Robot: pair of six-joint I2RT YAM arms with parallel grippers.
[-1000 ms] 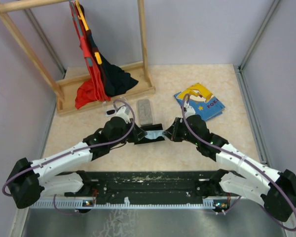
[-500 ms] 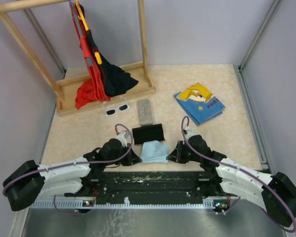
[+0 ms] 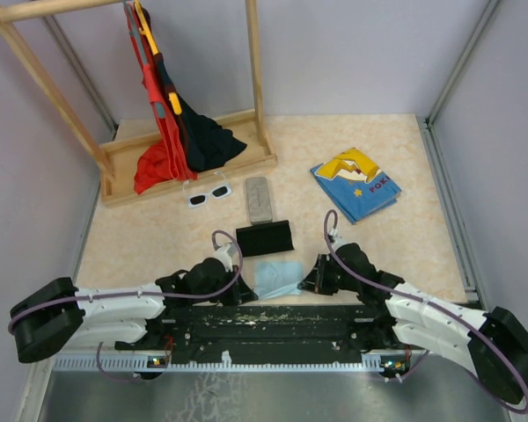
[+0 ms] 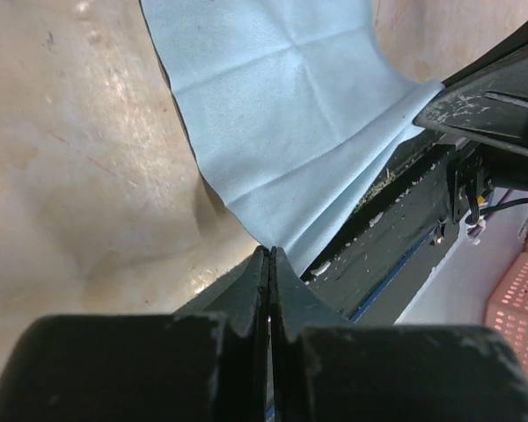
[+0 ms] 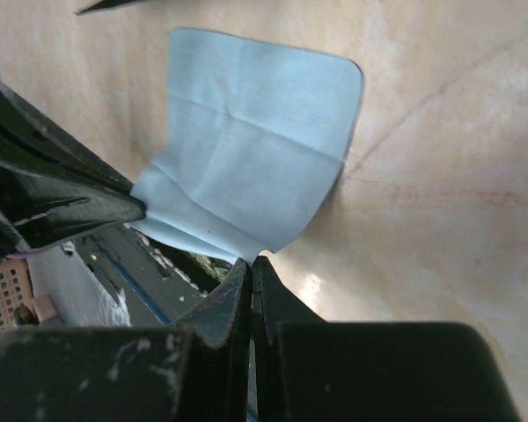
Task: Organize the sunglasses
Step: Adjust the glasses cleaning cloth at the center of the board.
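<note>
Plainly, the white sunglasses [image 3: 208, 193] are laid flat at the far left of the table [image 3: 141, 237], just in front of the wooden rack [image 3: 189, 167] and just left of the grey case [image 3: 260, 199], well apart from both arms. A black case [image 3: 265, 237] is set nearer, just below the grey one. Nearer again, a light-blue cloth [image 3: 277, 277] is spread by the table's near edge, its near side turned up against the black base rail [image 3: 273, 321]. Its near left corner is pinched in the clenched left gripper [image 4: 269, 255], and its near right corner in the clenched right gripper [image 5: 250, 262]. A picture book [image 3: 356, 182] is seen at the far right, well apart from the rest.
</note>
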